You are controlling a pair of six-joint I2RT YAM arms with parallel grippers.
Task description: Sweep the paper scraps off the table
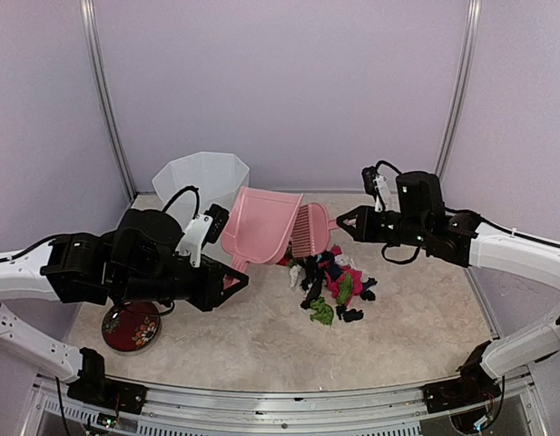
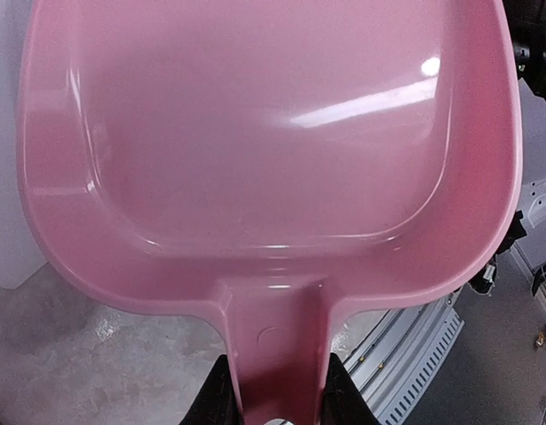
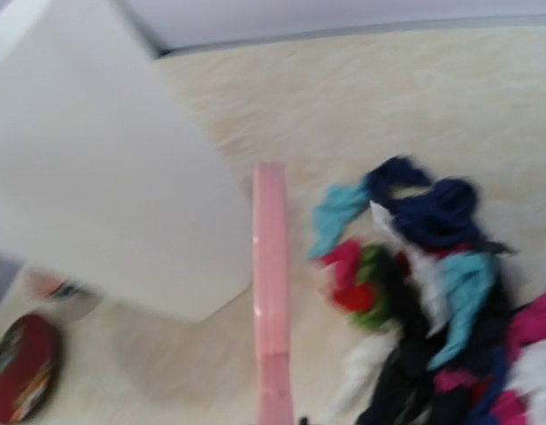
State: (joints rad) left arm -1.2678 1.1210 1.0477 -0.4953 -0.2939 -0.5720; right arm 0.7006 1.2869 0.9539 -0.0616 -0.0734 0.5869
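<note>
On the mottled beige bench (image 1: 416,318), the small wrinkly paper scraps (image 1: 334,286) in black, magenta, green, teal, navy and white lie heaped in one loose pile near the middle. The pile sits between the two hands, to the right of the left hand (image 1: 236,275) and on the near side of the right hand (image 1: 341,221), and touches neither. The left hand is clamped on the handle of a pink plastic dustpan (image 1: 261,227), its fingers (image 2: 221,400) pressed against either side, with the pan tilted up beside the pile. The right hand pinches the end of a pink bristled brush (image 1: 307,232), whose bristles are up in the air at the dustpan's rim. A white faceted bin (image 1: 202,177) stands behind the dustpan, and a red patterned dish (image 1: 132,327) sits at the near left.
</note>
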